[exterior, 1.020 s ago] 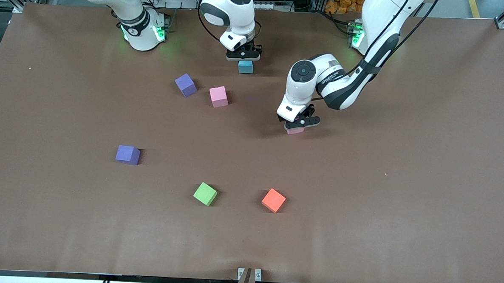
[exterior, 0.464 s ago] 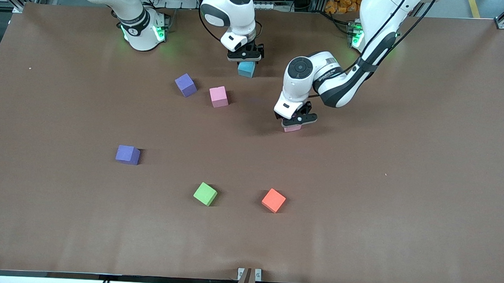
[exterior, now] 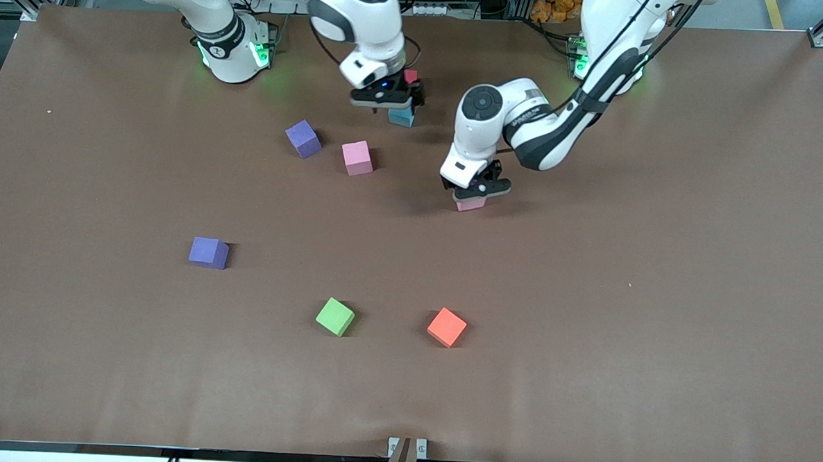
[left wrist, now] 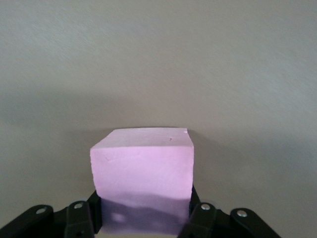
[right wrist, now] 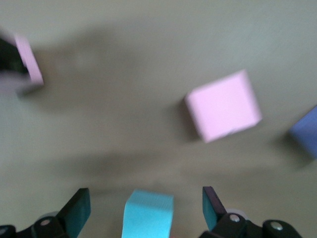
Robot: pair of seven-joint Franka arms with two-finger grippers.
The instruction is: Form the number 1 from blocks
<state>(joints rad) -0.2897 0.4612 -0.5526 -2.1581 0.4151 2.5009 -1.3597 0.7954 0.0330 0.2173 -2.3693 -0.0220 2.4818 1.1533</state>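
My left gripper [exterior: 474, 194] is shut on a pink block [exterior: 470, 204], held low over the middle of the table; in the left wrist view the pink block [left wrist: 142, 171] sits squeezed between the jaws of the left gripper [left wrist: 142, 220]. My right gripper [exterior: 388, 102] hangs open just above the light blue block [exterior: 402, 118], which shows between the spread fingers of the right gripper [right wrist: 146, 201] as the light blue block [right wrist: 147, 214], touching neither. A red block [exterior: 410, 75] stands right next to the light blue one, farther from the front camera.
A second pink block [exterior: 357, 157] and a purple block [exterior: 303, 139] lie near the light blue one, toward the right arm's end. Another purple block [exterior: 208, 253], a green block [exterior: 335, 316] and an orange block [exterior: 447, 327] lie nearer the front camera.
The right gripper opened, let go of the light blue block and shifted toward the right arm's end, uncovering the red block. The left gripper carried its pink block slightly toward the blue one.
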